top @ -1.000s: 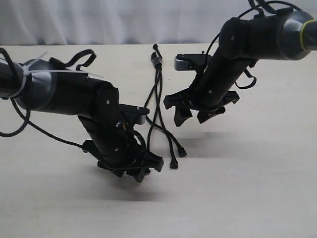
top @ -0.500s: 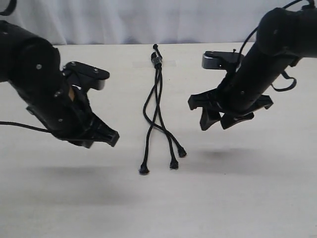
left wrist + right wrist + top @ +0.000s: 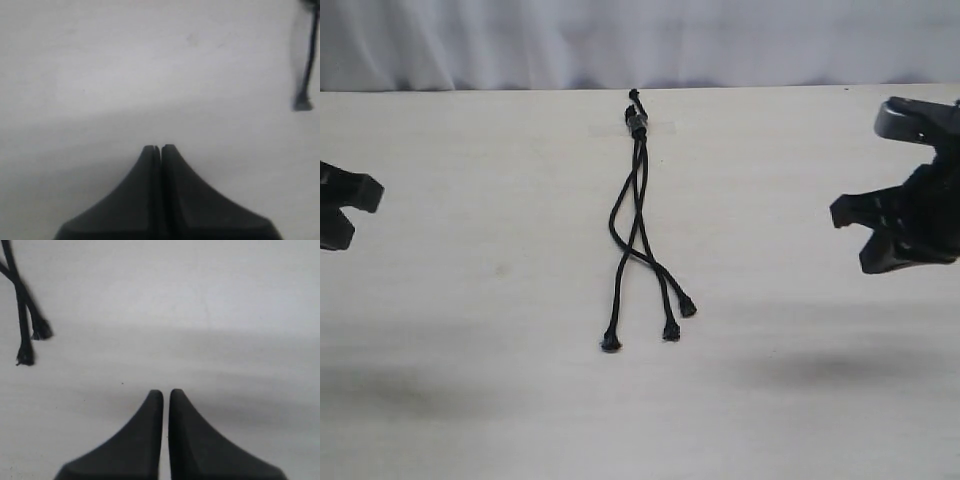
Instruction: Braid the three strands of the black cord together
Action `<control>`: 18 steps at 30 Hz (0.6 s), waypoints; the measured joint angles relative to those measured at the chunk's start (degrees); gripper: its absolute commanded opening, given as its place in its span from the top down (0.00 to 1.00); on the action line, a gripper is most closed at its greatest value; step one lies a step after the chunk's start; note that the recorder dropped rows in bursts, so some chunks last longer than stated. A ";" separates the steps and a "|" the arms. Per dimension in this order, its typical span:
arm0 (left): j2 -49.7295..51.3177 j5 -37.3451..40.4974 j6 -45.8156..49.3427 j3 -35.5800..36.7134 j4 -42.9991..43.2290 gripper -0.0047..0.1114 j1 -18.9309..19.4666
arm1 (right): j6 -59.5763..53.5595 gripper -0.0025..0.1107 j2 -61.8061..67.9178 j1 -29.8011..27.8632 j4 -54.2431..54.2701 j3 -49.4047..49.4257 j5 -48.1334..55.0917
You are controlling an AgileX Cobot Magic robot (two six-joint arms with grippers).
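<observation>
The black cord (image 3: 640, 165) lies along the middle of the table, its bound knot (image 3: 637, 122) at the far end. The three strands (image 3: 663, 285) cross more than once and fan out to knobbed tips near the front. Nothing touches them. My left gripper (image 3: 355, 208) hangs at the far left edge, well clear of the cord. In the left wrist view the left gripper (image 3: 159, 148) is shut and empty, with one strand tip (image 3: 301, 104) off to the side. My right gripper (image 3: 878, 255) hovers at the far right. In the right wrist view the right gripper (image 3: 166, 392) is shut to a thin slit, with two strand tips (image 3: 31, 344) at the edge.
A strip of clear tape (image 3: 658, 128) holds the knot end to the pale table (image 3: 500, 300). A white curtain (image 3: 520, 40) hangs behind the table's far edge. Both arms cast soft shadows on the near part of the table.
Both arms have drawn away from the cord, the left one out to the left and the right one out to the right. The cord lies uncovered and has not moved since half a second ago.
</observation>
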 measured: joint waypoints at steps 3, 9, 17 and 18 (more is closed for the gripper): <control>-5.29 1.79 8.83 2.93 -12.32 0.96 9.68 | -0.25 0.94 -7.68 -1.24 -1.29 6.69 -0.63; -16.76 0.35 10.49 12.24 -10.14 0.96 14.12 | -0.25 0.94 -20.02 -1.36 -2.14 15.56 -2.39; -42.94 -4.14 11.94 21.21 -3.90 0.96 14.16 | -0.25 0.94 -45.13 -1.36 -5.18 21.19 -9.62; -44.82 -4.60 11.94 21.67 -3.78 0.96 14.16 | -0.25 0.94 -47.80 -1.36 -5.58 21.73 -10.52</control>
